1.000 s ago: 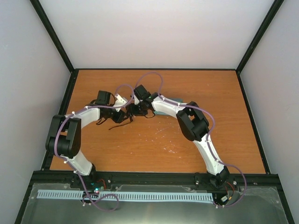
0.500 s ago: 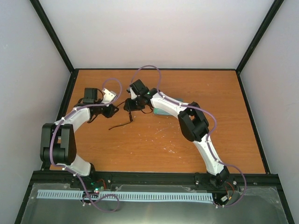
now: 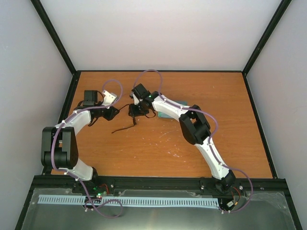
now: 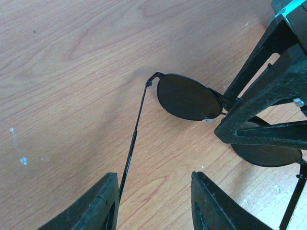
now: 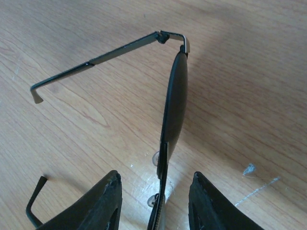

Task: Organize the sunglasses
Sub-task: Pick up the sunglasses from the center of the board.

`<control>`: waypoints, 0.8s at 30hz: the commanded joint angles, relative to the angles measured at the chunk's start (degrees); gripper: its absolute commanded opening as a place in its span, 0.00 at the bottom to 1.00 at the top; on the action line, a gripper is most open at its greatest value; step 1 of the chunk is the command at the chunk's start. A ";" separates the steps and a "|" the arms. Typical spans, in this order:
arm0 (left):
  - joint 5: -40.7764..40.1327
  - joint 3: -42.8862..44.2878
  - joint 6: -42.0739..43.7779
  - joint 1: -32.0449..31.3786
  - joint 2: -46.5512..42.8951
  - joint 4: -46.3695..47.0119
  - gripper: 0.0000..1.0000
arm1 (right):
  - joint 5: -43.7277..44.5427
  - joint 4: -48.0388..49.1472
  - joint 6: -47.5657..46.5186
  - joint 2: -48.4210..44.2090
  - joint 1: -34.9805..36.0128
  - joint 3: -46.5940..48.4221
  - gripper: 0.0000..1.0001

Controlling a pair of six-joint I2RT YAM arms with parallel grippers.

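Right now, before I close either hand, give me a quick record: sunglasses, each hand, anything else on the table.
sunglasses: on the wooden table, both temple arms unfolded
left hand: open, one temple arm ending beside a finger, nothing clamped
right hand: open, straddling the front frame near the bridge, gap on each side
other: teal item, partly hidden behind the right arm, cannot identify

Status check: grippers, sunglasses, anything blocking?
Left gripper open, fingers beside one temple arm. Right gripper open, astride the sunglasses at mid-frame. Nothing seen blocking.
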 commanded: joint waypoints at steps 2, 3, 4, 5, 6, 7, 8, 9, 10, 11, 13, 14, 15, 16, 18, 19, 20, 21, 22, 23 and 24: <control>0.09 1.23 1.09 1.15 -0.10 1.44 0.43 | 1.15 -1.20 -0.86 1.44 0.92 1.90 0.36; 0.11 1.21 1.09 1.18 -0.23 1.47 0.42 | 1.09 -0.92 -0.70 1.55 0.93 1.90 0.35; 0.08 1.13 1.08 1.22 -0.23 1.55 0.43 | 1.14 -0.58 -0.53 1.69 0.93 2.02 0.35; 0.14 1.12 1.08 1.22 -0.23 1.53 0.42 | 1.14 -0.34 -0.38 1.89 0.91 2.21 0.34; 0.09 1.08 0.98 1.30 -0.23 1.54 0.42 | 1.15 -0.20 -0.18 2.09 0.92 2.49 0.34; 0.11 1.02 1.00 1.31 -0.20 1.57 0.42 | 1.22 -0.06 -0.06 2.37 0.86 2.83 0.33; 0.13 0.91 0.94 1.32 -0.18 1.57 0.42 | 1.29 -0.11 0.02 2.64 0.92 3.18 0.32; 0.09 0.82 0.90 1.32 -0.22 1.55 0.42 | 1.34 -0.13 0.03 2.95 0.87 3.61 0.31; 0.19 0.78 0.90 1.31 -0.18 1.64 0.42 | 1.32 -0.15 0.03 3.20 0.88 3.88 0.30; 0.18 0.65 0.86 1.31 -0.16 1.68 0.42 | 1.39 -0.16 0.03 3.40 0.84 4.16 0.29; 0.24 0.46 0.80 1.31 -0.12 1.75 0.42 | 1.40 -0.18 -0.10 3.85 0.86 4.75 0.25; 0.19 0.45 0.82 1.31 0.00 1.75 0.42 | 1.33 -0.26 -0.21 4.10 0.93 4.89 0.22; 0.16 0.44 0.84 1.31 0.08 1.70 0.42 | 1.26 -0.58 -0.34 4.36 0.86 5.23 0.20; 0.14 0.41 0.81 1.31 0.17 1.79 0.42 | 1.16 -1.01 -0.51 4.63 0.84 5.46 0.18; 0.07 0.39 0.77 1.31 0.11 1.91 0.42 | 1.10 -1.66 -0.86 5.04 0.84 5.68 0.15; 0.05 0.41 0.74 1.31 0.17 1.92 0.42 | 1.21 -1.71 -0.92 5.13 0.84 5.68 0.12; 0.07 0.38 0.75 1.31 0.23 1.88 0.42 | 1.31 -1.80 -1.20 5.22 0.84 5.67 0.09; 0.00 0.46 0.80 1.31 0.32 1.89 0.42 | 1.39 -1.82 -1.34 5.16 0.84 5.72 0.07; -0.02 0.44 0.78 1.35 0.32 1.99 0.42 | 1.45 -1.81 -1.38 5.25 0.80 5.76 0.05; 0.04 0.50 0.76 1.34 0.38 1.95 0.42 | 1.49 -1.76 -1.40 5.28 0.83 5.76 0.03; 0.08 0.61 0.80 1.31 0.38 2.01 0.42 | 1.57 -1.73 -1.46 5.24 0.75 5.91 0.03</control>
